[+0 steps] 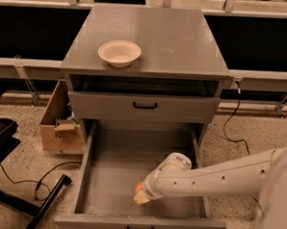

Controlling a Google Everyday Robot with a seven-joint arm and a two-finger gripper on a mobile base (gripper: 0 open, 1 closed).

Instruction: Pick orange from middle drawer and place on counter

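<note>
The middle drawer (112,169) is pulled fully open at the bottom of the grey cabinet, its black handle at the front edge. The orange (138,187) is held just above the drawer floor near the front, mostly hidden by my gripper; only a small orange patch shows. My gripper (141,196) reaches down into the drawer from the right on a white arm and holds the orange. The counter (181,41) is the flat grey cabinet top.
A cream bowl (119,52) sits on the left of the counter. A shut drawer front (144,107) lies above the open one. A cardboard box (61,127) stands left of the cabinet. Black stand legs (18,204) and a cable lie on the floor at left.
</note>
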